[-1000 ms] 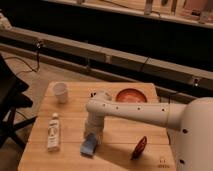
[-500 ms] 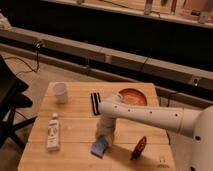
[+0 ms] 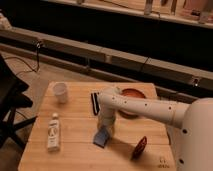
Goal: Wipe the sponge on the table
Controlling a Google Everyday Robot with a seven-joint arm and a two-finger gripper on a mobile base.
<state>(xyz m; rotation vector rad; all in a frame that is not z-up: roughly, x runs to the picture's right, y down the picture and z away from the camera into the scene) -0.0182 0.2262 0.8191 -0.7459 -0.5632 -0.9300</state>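
Blue sponge (image 3: 101, 138), white end effector (image 3: 106, 127) — just above

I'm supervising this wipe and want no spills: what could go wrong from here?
The gripper is down at the sponge on the table, near its middle. A stroke toward the red object could push the sponge into it; one toward the white bottle could knock it over.

the end effector (image 3: 106, 129) stands at the upper edge of the sponge (image 3: 100, 139), near the middle of the counter (image 3: 75, 152). the wrist above covers the contact, so the grip cannot be judged. the arm hides part of the black ribbed bar (image 3: 93, 104) and the near rim of the reddish bowl (image 3: 135, 93). the counter's near edge and the robot body (image 3: 197, 135) run off the bottom and right edges. the small dark-red item (image 3: 139, 147) cannot be identified.
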